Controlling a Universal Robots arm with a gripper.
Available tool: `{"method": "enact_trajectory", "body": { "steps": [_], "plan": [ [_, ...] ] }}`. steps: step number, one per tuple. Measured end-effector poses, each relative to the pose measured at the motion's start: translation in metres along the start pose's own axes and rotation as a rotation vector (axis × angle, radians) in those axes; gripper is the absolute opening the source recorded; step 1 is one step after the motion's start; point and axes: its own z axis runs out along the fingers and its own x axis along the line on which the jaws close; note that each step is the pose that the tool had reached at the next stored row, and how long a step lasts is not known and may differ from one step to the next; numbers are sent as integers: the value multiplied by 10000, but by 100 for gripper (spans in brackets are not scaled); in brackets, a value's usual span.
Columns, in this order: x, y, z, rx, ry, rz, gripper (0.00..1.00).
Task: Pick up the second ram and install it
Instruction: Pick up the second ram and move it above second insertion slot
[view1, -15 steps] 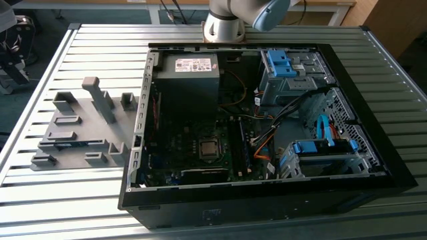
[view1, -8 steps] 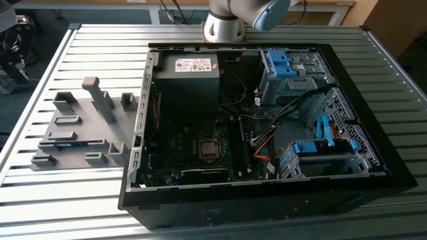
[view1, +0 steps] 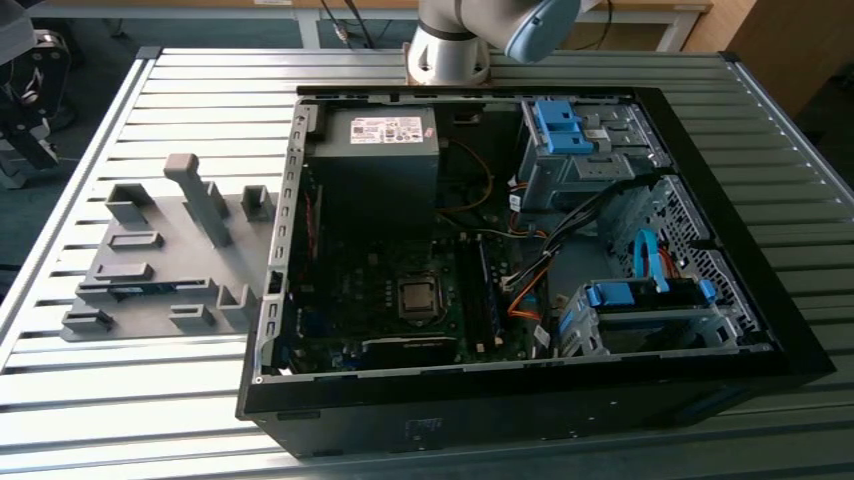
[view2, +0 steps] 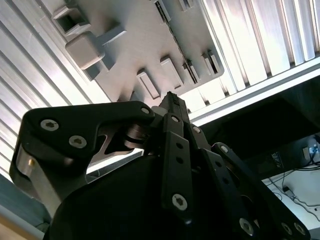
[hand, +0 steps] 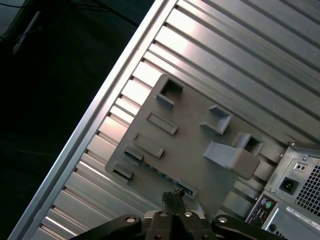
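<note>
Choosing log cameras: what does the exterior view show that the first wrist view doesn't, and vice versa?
Exterior view: arm base, the inside of the case with motherboard, power supply, blue brackets. First wrist view: the shut gripper, the rear power socket. Both: tray, table, case.

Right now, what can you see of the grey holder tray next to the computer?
The grey tray looks like matte moulded plastic. It has a flat base with raised blocks, open slots and one tall upright post. It lies flat on the slatted metal table, close beside the open computer case, on the exterior view's left. A thin dark memory stick rests in one of its slots.
</note>
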Motion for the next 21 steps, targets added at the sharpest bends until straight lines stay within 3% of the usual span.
{"method": "enact_trajectory", "body": {
  "steps": [21],
  "plan": [
    [5, -4, 0, -8, 11, -386, 11]
  ]
}}
